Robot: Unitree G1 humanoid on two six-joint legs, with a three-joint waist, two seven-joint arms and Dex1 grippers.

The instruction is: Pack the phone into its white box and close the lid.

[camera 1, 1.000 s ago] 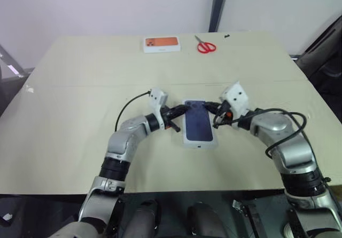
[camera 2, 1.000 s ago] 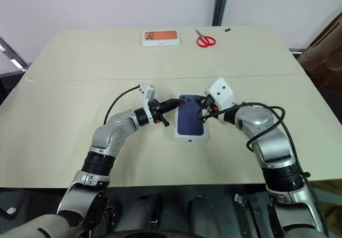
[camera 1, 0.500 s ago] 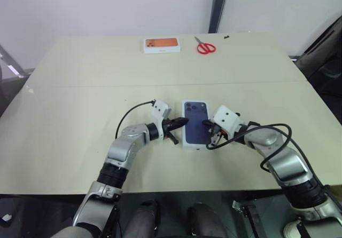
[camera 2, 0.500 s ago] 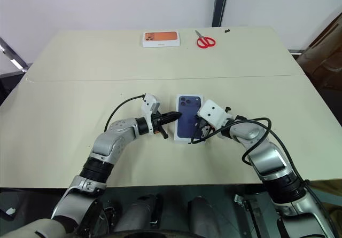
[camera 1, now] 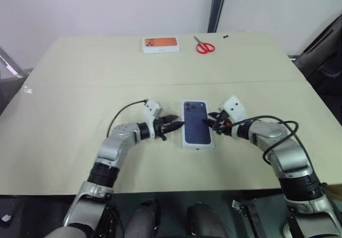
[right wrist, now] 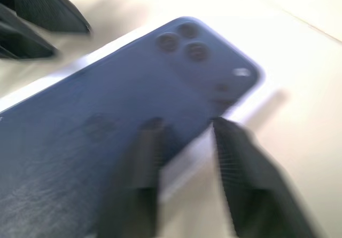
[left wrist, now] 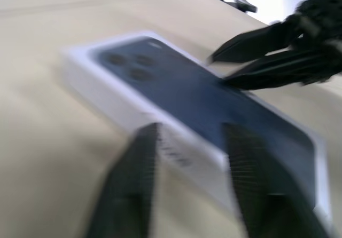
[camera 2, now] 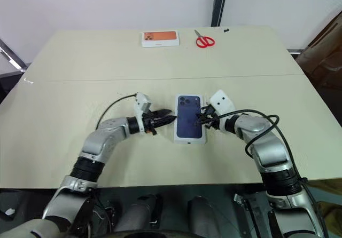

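Closed box w/ lid point(camera 1: 196, 125) on sits mid worktop point(camera 1: 80, 88), between both claws. Left claw point(camera 1: 175, 123) & right claw point(camera 1: 209, 121) parted, holding nothing. Prob light, stiff, slick cardboard; grip long edges

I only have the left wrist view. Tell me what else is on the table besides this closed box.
Observer: An orange-printed box lies at the far edge of the table.
Operator: Name anything near it.
Observer: Red-handled scissors lie to its right, apart from it.
Operator: Now place my left gripper against the lid from above.
Observer: In the head view the left gripper is open at the left long side of the lid, about level with its middle, with nothing between its fingers.
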